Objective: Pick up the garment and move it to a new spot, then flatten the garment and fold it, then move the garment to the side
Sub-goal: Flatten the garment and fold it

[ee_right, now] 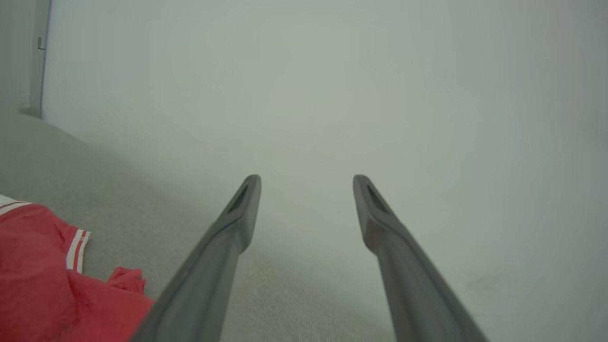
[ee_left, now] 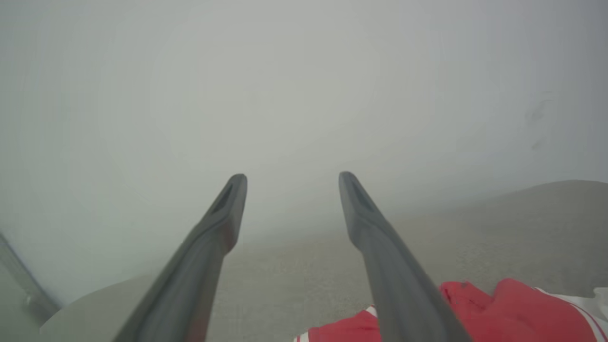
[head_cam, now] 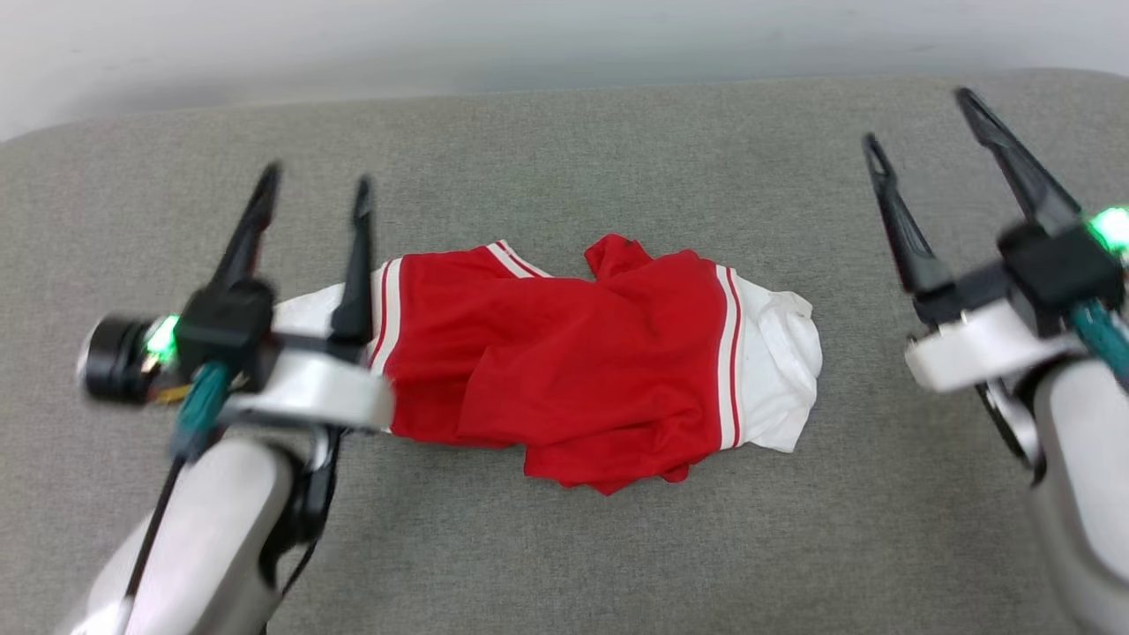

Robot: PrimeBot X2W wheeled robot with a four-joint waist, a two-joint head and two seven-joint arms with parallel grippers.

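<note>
The garment point(head_cam: 582, 362), a red jersey T-shirt with white sleeves and red-and-white striped trim, lies loosely folded and rumpled in the middle of the grey padded surface point(head_cam: 564, 159). Its lettering is hidden. My left gripper point(head_cam: 316, 182) hovers open over the garment's left sleeve, with nothing between its fingers. My right gripper point(head_cam: 917, 116) stands open to the right of the garment, apart from it and empty. The left wrist view catches red cloth point(ee_left: 513, 313) at its lower right, beside my open left gripper point(ee_left: 292, 183). In the right wrist view the garment point(ee_right: 38, 280) lies at the lower left, away from my open right gripper point(ee_right: 307, 184).
The grey padded surface ends at a rounded far edge against a pale wall point(head_cam: 441, 44). Bare grey surface lies in front of, behind and to both sides of the garment.
</note>
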